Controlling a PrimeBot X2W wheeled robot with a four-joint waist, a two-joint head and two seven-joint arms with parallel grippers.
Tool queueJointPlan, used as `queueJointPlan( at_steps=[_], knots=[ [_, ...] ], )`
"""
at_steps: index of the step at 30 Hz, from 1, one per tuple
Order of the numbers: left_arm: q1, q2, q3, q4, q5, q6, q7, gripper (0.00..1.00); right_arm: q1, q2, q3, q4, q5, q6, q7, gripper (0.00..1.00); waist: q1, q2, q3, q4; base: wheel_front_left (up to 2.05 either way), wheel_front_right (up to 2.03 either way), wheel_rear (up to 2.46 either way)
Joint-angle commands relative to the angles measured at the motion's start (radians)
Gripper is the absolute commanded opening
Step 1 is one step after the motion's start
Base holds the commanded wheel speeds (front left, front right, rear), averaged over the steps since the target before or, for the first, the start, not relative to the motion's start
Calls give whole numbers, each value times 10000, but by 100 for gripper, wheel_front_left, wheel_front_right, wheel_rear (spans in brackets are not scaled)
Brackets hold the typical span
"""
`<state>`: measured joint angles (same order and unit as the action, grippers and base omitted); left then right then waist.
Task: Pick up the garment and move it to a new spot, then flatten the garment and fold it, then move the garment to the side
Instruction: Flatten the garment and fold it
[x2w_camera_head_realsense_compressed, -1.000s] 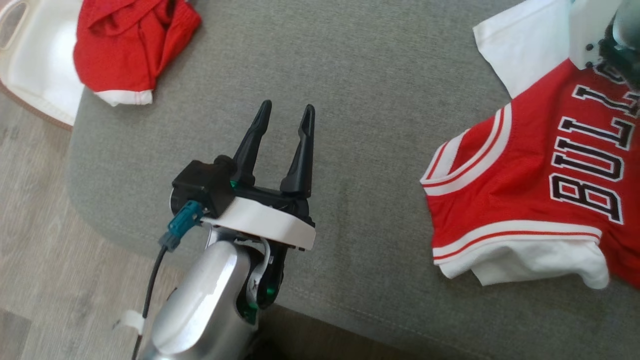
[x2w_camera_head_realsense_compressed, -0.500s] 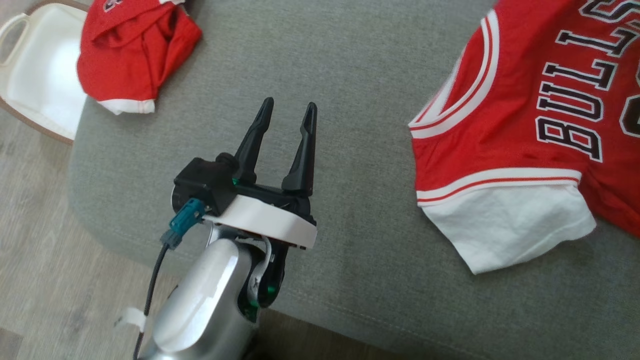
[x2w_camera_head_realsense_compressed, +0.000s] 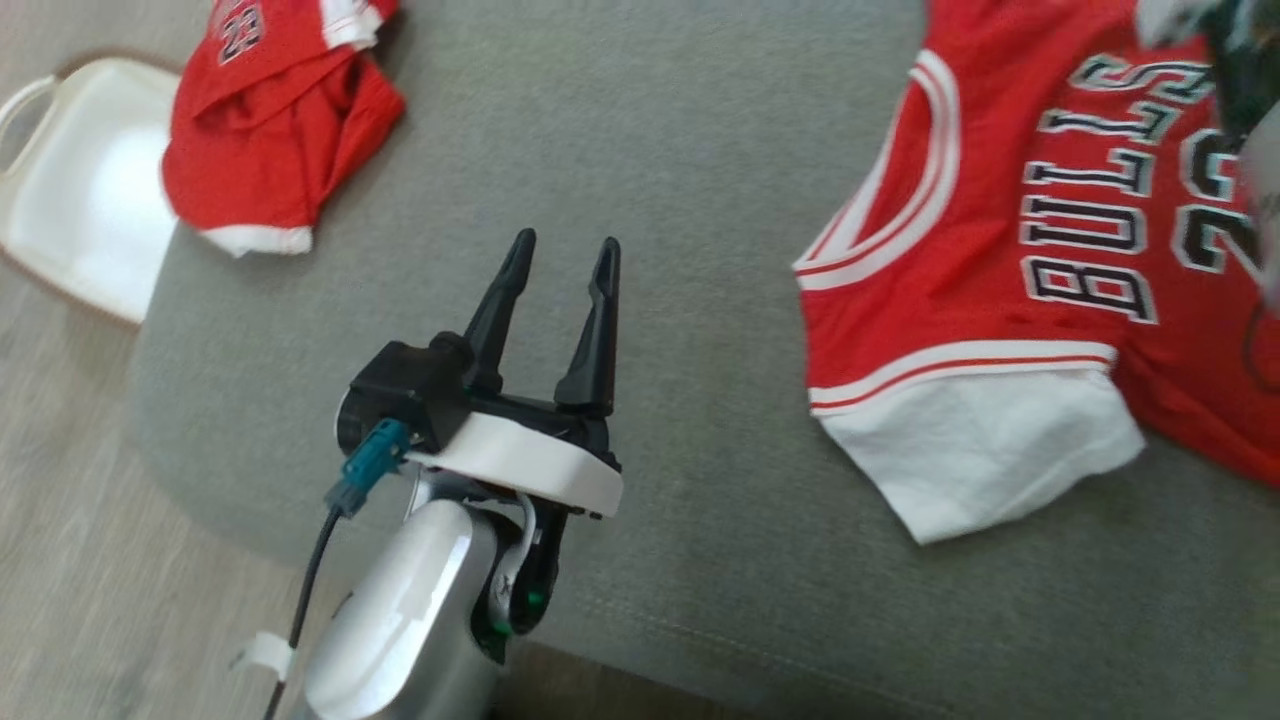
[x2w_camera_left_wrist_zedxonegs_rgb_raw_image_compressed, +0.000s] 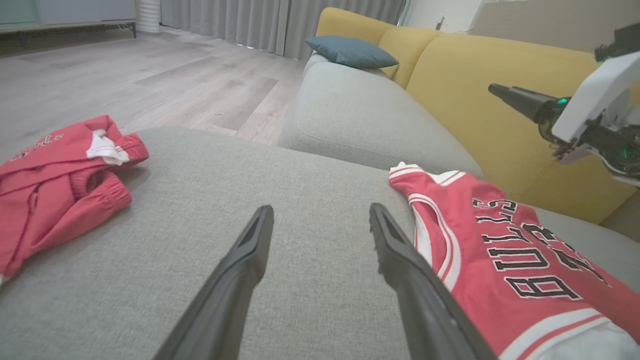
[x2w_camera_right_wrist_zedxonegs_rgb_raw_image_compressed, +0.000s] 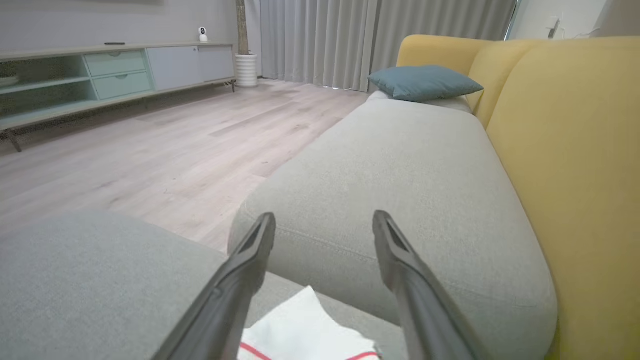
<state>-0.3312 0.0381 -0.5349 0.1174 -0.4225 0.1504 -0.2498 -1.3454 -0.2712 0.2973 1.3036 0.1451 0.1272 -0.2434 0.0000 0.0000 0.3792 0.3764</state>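
Jersey (x2w_camera_head_realsense_compressed: 960, 280) looks light and limp, best pinched at a sleeve hem; left gripper (x2w_camera_head_realsense_compressed: 567, 240) and right gripper (x2w_camera_right_wrist_zedxonegs_rgb_raw_image_compressed: 324, 216) gape empty

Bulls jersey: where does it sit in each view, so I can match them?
Head view: jersey, right side, lying on the grey cushion.
Left wrist view: jersey, lower right, lettering visible.
Right wrist view: jersey, white sleeve edge, bottom centre.
Shared landmark: the grey cushion under it.

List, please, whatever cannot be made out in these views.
Jersey: the head view's right edge cuts it off; a blurred arm covers part of its number.
Crumpled red garment: its folds hide its shape; the top edge crops it.
White object: cropped at left, unidentifiable.
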Motion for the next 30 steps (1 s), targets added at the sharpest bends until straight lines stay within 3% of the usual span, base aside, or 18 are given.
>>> queueJointPlan(
  at_steps=[1, 6, 11, 14, 22, 30],
  knots=[
    [-79, 122, 442, -278, 149, 31, -120, 100, 198, 360, -26, -206, -144, 35, -74, 100, 0, 0, -325, -410, 0, 0, 0],
    [41, 122, 897, -268, 427, -58, -120, 100, 830, 902, 117, -486, -306, 35, -149, 100, 0, 0, -865, -1528, 0, 0, 0],
    [130, 122, 1061, -255, 548, -140, -120, 100, 1464, 1021, 187, -1262, -157, 35, -175, 100, 0, 0, -1216, -2259, 0, 0, 0],
    [252, 122, 1164, -225, 652, -177, -120, 100, 2509, 957, 123, -2710, -22, 35, -180, 100, 0, 0, -1583, -2860, 0, 0, 0],
    [643, 122, 1323, -150, 699, -146, -120, 100, 5671, 826, -879, -6072, -507, 35, -182, 100, 0, 0, -2297, -3569, 0, 0, 0],
    [983, 122, 1440, -176, 686, -88, -120, 100, 8755, 1547, -2398, -8802, -1369, 35, -169, 100, 0, 0, -2658, -3841, 0, 0, 0]
  ],
)
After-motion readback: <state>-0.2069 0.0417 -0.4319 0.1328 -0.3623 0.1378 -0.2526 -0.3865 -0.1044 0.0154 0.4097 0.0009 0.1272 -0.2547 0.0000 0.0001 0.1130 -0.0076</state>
